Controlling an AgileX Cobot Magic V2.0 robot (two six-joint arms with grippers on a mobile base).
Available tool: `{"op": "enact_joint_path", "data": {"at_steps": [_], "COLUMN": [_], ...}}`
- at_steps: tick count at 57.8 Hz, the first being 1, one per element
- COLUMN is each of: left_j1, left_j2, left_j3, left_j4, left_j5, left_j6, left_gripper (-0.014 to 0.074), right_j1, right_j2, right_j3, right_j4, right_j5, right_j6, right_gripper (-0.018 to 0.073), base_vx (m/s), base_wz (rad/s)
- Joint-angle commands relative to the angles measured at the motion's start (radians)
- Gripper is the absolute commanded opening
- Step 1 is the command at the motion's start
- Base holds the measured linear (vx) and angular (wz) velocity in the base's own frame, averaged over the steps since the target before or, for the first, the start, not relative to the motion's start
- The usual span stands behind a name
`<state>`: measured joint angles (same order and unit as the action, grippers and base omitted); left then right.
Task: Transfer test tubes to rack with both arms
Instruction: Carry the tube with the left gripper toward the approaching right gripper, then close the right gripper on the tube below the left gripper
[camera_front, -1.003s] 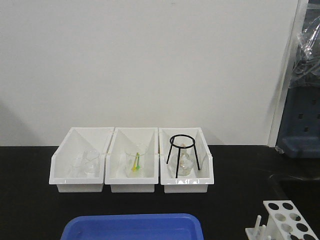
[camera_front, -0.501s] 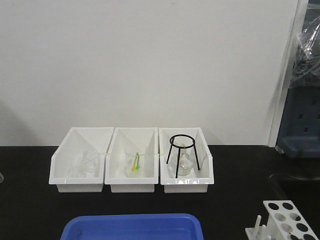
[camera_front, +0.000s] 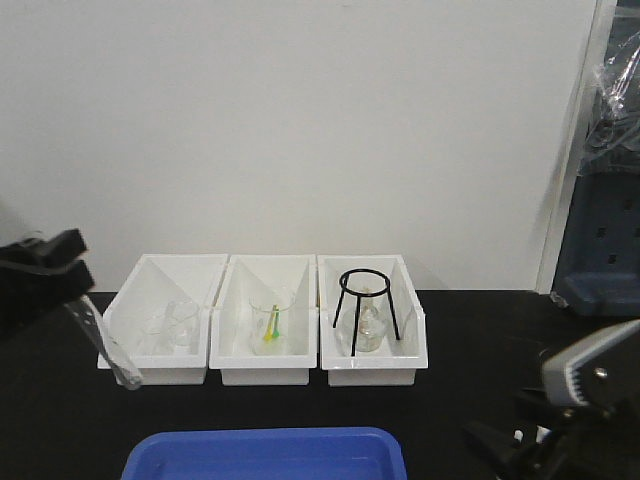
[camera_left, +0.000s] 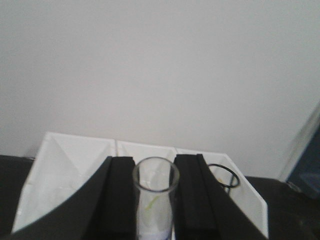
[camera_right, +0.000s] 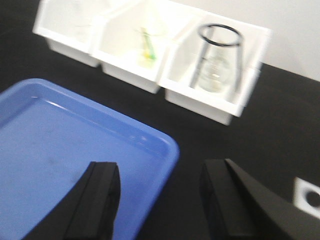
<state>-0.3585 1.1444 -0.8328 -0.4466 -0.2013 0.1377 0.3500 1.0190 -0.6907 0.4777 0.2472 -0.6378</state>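
— Gripping that test tube (camera_left: 155, 200) so near its rim worries me. The left fingers (camera_left: 117, 200) are closed on it just below the open mouth. In the front view it hangs slanted, lower end out over the black desk (camera_front: 470, 340). A jolt could swing it or let it slide out, I think.
— And the rack (camera_right: 307, 192)?
— Only a white corner with one hole shows, at the edge of the right wrist view. From the front the right arm (camera_front: 590, 385) covers it. A slanted tube could catch a hole's lip instead of dropping in, so it needs righting first.
— The right fingers (camera_right: 102, 200)?
— Spread wide, holding nothing, low over the desk beside the blue tray (camera_right: 60, 150). With that arm moving by the rack, the two could meet above it.
— Poses?
— The left arm (camera_front: 35, 280) is raised at the left edge, and its tube crosses the left bin's corner in the front view. The right arm is low at front right. The three white bins (camera_front: 260, 375) sit beyond both, against the wall.
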Motion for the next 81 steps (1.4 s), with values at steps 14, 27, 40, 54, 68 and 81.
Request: {"op": "enact_joint_path", "data": {"at_steps": [14,27,40,54,68,81], "left_j1": [-0.158,-0.222,-0.286,-0.336,-0.377,-0.418], "left_j2": [0.136,0.197,0.229,0.246,0.245,0.245], "left_j3": [-0.048,-0.104,-0.131,-0.130,-0.130,-0.130], "left_j4": [0.008,0.009,0.010,0.008,0.010,0.011], "left_j5": [-0.077,-0.087,-0.094,-0.121,-0.132,-0.135], "left_j6": [-0.138,-0.157,-0.189,-0.233,-0.271,-0.271], "left_gripper": [-0.0004,-0.0004,-0.0006,-0.0006,-0.0006,-0.0006], "right_j1": [0.219,0.267,0.267,0.267,0.267,0.267], "right_j2": [0.219,0.323,0.346,0.347,0.347,0.373], "right_j3": [-0.236,-0.356,-0.402,-0.405,-0.405,-0.405], "right_j4": [0.019,0.028,0.030,0.042,0.049,0.072], "right_j5": [-0.056,-0.015,-0.004,-0.013,-0.034,-0.035], "right_j6": [-0.028,-0.027,-0.028,-0.028,-0.028,-0.028], "right_gripper": [0.0445,0.0463,0.0482,0.0485,0.0485,0.0485], "base_vx": [0.00,0.00,0.00,0.00,0.00,0.00], "base_wz": [0.00,0.00,0.00,0.00,0.00,0.00]}}
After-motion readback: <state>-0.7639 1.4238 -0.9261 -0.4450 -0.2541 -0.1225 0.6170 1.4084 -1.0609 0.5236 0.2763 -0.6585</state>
